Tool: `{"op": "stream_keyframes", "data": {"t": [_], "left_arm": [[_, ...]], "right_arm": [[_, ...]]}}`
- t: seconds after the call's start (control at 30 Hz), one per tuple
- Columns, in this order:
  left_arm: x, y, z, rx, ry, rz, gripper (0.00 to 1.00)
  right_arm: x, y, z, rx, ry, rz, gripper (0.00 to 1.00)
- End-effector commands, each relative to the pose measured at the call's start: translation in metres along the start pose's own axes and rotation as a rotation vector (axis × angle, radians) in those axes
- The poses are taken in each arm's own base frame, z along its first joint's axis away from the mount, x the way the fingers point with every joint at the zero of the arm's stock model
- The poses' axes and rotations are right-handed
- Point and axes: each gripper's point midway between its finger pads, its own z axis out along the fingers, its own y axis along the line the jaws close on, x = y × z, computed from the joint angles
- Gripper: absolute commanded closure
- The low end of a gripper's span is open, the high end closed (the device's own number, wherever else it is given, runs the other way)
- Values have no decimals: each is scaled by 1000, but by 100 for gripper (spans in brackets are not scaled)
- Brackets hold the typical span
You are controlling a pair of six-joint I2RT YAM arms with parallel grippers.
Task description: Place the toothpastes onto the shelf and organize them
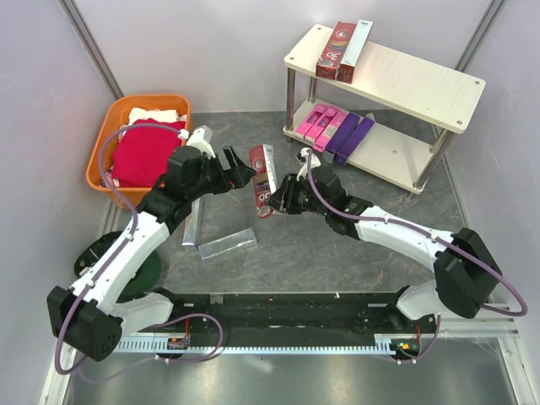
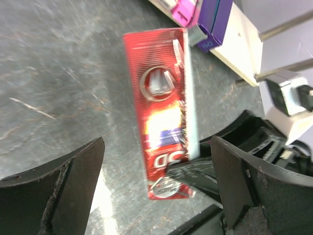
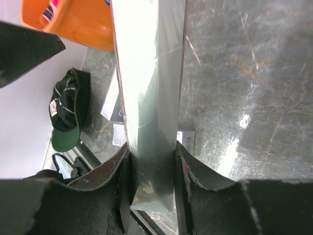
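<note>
left gripper (image 1: 245, 172) wide, beside red carton (image 1: 263, 173) | right gripper (image 1: 275, 202) pinching its lower end, frame centre | risk: 1-end grip lets it pivot, slip

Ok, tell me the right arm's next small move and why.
Probably carry the red carton toward the top board of the shelf, beside the two red cartons: the right gripper is clamped on it and the left gripper stands open.

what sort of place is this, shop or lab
Probably a robot lab cell, not a shop: plain grey panel walls, a left arm and right arm bolted at the table edge, and a small staged shelf of toothpaste cartons.
</note>
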Motion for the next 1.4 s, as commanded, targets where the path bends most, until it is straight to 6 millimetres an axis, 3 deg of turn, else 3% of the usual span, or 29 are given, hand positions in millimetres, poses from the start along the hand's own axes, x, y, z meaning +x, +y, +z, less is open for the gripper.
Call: {"op": "stream_keyframes", "data": {"t": [0.0,0.13,0.37,0.67,0.77,0.9,0.93,0.97,1.03,1.07,1.1,1.17,1.33,1.37], "left_arm": [[-29,3,-22,-56,-124,68,4],[-31,8,-33,-76,-162,77,4],[-23,14,-26,-91,-129,90,4],[-11,22,-14,-106,-77,98,4],[-6,21,-10,-93,-53,98,4],[-3,22,-6,-94,-39,99,4],[0,24,-5,-98,-30,98,4],[-1,24,-5,-98,-30,98,4],[2,25,-3,-100,-21,98,4],[3,25,-2,-100,-19,97,4],[4,25,-1,-97,-15,96,4],[6,26,1,-98,-7,96,4],[10,29,2,-101,4,95,4],[10,30,2,-106,5,95,4]], "right_arm": [[-65,48,-30,-82,-177,-69,74],[-83,54,-45,-67,-228,-91,74],[-131,73,-88,-41,-367,-146,74],[-227,100,-167,-6,-660,-172,74],[-254,103,-184,9,-718,-187,73],[-290,92,-199,45,-773,-185,73],[-295,89,-195,45,-766,-186,73],[-308,88,-205,54,-794,-186,73],[-319,80,-199,71,-788,-184,72],[-332,78,-208,79,-814,-182,72],[-338,71,-201,95,-808,-178,72],[-356,62,-210,110,-834,-173,72],[-383,22,-199,136,-804,-135,71],[-391,14,-204,136,-810,-132,71]]}}
